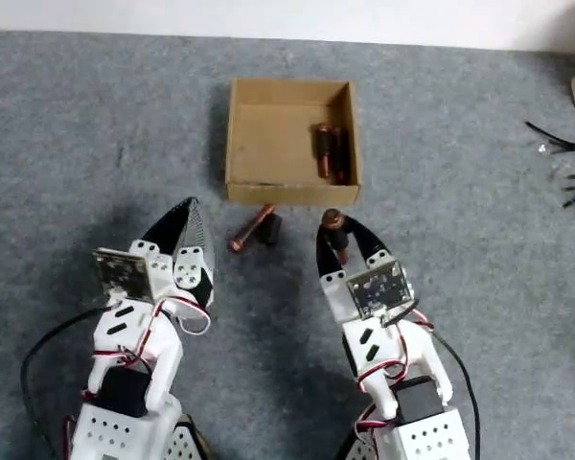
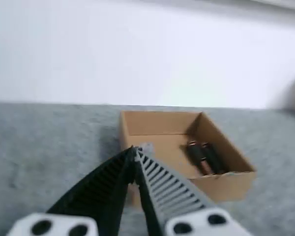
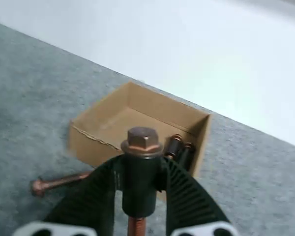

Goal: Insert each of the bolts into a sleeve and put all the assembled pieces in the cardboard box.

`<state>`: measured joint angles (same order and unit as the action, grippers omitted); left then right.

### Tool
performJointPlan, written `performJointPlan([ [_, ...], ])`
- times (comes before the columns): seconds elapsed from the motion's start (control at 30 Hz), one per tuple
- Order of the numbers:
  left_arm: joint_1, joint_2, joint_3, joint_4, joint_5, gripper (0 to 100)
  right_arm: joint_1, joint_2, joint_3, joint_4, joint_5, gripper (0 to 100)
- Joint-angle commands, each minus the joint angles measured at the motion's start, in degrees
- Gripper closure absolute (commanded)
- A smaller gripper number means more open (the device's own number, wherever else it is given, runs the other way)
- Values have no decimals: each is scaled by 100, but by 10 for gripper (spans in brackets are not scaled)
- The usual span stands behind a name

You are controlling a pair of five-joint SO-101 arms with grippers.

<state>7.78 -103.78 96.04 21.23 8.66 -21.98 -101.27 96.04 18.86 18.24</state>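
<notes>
While the right gripper (image 1: pixel 337 236) stood clamped on an upright sleeved bolt (image 1: pixel 333 222) at the cardboard box's (image 1: pixel 287 195) 5 o'clock, the left gripper (image 1: pixel 192 207) sat closed and empty. Loose bolt (image 1: pixel 250 230) lay at the box's 6 o'clock. Risk: a low carry would catch the front wall; bolt might slide out of its sleeve

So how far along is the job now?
Done: what look like two assembled pieces lie in the cardboard box, by one side wall. In hand: the right gripper is shut on a bolt in its sleeve, outside the box. Still to do: a loose bolt and a black sleeve lie side by side on the carpet, apparently not joined. The left gripper is shut and empty.
</notes>
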Motion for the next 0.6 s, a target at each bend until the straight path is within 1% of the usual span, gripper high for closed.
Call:
performJointPlan([
  [0.0, -22, -66, 92, 589, -818, 994, 40, -4, 752, -295, 352, 993],
  [0.1, 4, -66, 110, 703, -1574, 994, 40, 198, 338, -233, 325, 993],
  [0.2, -13, -66, 110, 703, -1732, 994, 22, 1042, -382, -268, 316, 993],
  [0.27, -13, -66, 110, 703, -1732, 994, 22, 1965, -1130, -268, 299, 993],
  [0.4, -31, -57, 110, 721, -1741, 994, 57, 4127, -2967, -268, -18, 993],
  [0.57, -40, -48, 110, 730, -1749, 994, 57, 6879, -5314, -259, -62, 993],
])
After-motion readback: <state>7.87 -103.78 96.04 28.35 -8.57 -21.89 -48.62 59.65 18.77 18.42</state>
